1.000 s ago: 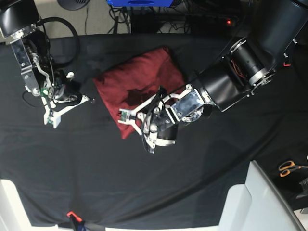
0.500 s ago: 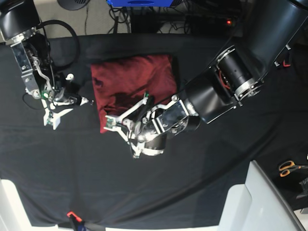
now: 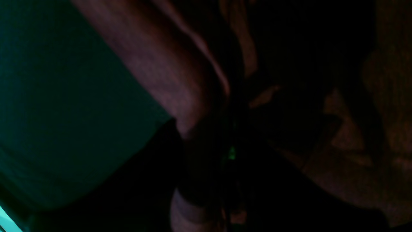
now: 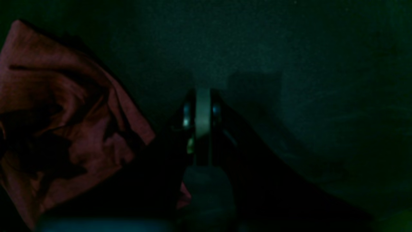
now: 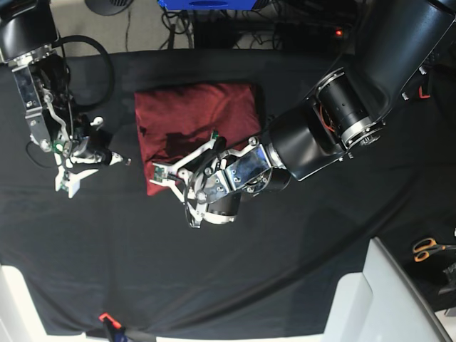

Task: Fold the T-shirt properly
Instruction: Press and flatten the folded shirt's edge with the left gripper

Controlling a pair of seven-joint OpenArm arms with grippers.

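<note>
Two arms are working over the black table cover (image 5: 285, 271). T-shirt (image 5: 196, 117) is lying folded, centre-left. Left gripper (image 5: 158, 177) is pinching its near edge; right gripper (image 5: 122, 159) is sitting pressed together, empty, just beside it.

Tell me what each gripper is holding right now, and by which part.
The left gripper sits at the front edge of the folded brick-red knit T-shirt; whether it pinches the fabric cannot be told. The right gripper is shut on nothing, beside the shirt.
</note>
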